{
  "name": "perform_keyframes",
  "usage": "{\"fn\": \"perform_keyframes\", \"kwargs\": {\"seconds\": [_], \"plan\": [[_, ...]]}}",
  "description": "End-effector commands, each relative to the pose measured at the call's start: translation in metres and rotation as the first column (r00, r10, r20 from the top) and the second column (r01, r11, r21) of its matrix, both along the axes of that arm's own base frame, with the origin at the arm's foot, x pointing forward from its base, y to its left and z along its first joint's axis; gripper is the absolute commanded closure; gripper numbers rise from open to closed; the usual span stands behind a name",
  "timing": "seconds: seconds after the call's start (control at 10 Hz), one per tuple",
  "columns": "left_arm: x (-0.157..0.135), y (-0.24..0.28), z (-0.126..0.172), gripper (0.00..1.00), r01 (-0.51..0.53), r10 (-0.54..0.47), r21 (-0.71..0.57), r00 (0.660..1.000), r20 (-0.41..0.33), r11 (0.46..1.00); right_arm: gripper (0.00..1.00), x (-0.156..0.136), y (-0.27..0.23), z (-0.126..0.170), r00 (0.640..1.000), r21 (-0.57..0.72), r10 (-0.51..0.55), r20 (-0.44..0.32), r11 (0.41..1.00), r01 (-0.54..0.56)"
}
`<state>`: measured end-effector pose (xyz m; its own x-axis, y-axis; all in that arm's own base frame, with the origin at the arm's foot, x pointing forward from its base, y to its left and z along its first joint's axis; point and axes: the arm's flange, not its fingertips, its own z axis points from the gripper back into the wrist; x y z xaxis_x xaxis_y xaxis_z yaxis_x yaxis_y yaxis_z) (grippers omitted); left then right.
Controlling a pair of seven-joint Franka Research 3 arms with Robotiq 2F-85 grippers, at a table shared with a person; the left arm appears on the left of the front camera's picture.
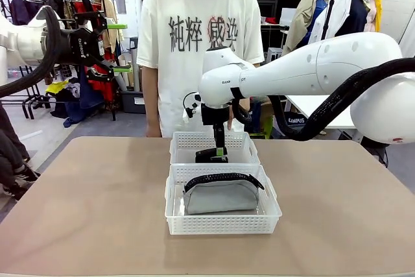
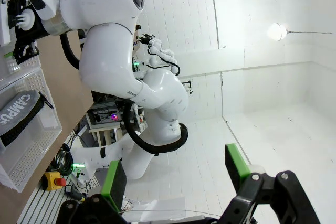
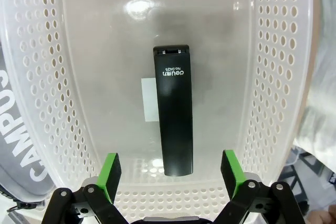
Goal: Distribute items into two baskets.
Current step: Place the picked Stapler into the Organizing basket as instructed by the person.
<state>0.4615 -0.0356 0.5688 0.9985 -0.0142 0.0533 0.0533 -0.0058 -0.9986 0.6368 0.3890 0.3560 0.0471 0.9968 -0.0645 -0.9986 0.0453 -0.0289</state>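
Front view: grey pouch in near basket, frame centre, right gripper apparently over stapler in far basket; left wrist: left gripper wide open, empty; right wrist: open fingers astride stapler, released.

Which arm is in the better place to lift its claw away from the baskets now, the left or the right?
The right. Its claw hangs open over the stapler in the far basket; the left claw is raised away at the side.
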Motion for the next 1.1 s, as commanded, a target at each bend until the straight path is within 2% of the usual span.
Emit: {"fn": "perform_keyframes", "kwargs": {"seconds": [0.0,0.2,0.3,0.4,0.9,1.0], "plan": [[-0.003,0.001,0.003,0.0,0.006,-0.006,-0.005,1.0,-0.006,1.0,0.0,0.006,0.005,0.011,1.0,0.027,-0.014,-0.017,1.0,0.014],[-0.003,0.001,0.003,0.0,0.006,-0.006,-0.005,1.0,-0.006,1.0,0.0,0.004,0.001,0.019,1.0,0.051,-0.006,-0.025,0.999,0.007],[-0.003,0.001,0.003,0.0,0.006,-0.006,-0.005,1.0,-0.006,1.0,0.0,0.003,0.001,0.022,1.0,0.085,-0.019,-0.001,0.996,0.019],[-0.003,0.001,0.003,0.0,0.006,-0.006,-0.005,1.0,-0.006,1.0,0.0,0.001,0.001,0.007,1.0,0.019,-0.006,-0.001,1.0,0.006],[-0.003,0.001,0.003,0.0,0.006,-0.006,-0.005,1.0,-0.006,1.0,0.0,0.002,0.001,0.005,1.0,0.03,-0.009,-0.007,1.0,0.01],[-0.003,0.001,0.003,0.0,0.006,-0.006,-0.005,1.0,-0.006,1.0,0.0,0.0,-0.007,0.019,0.992,0.066,-0.034,-0.123,0.997,0.042]]}}
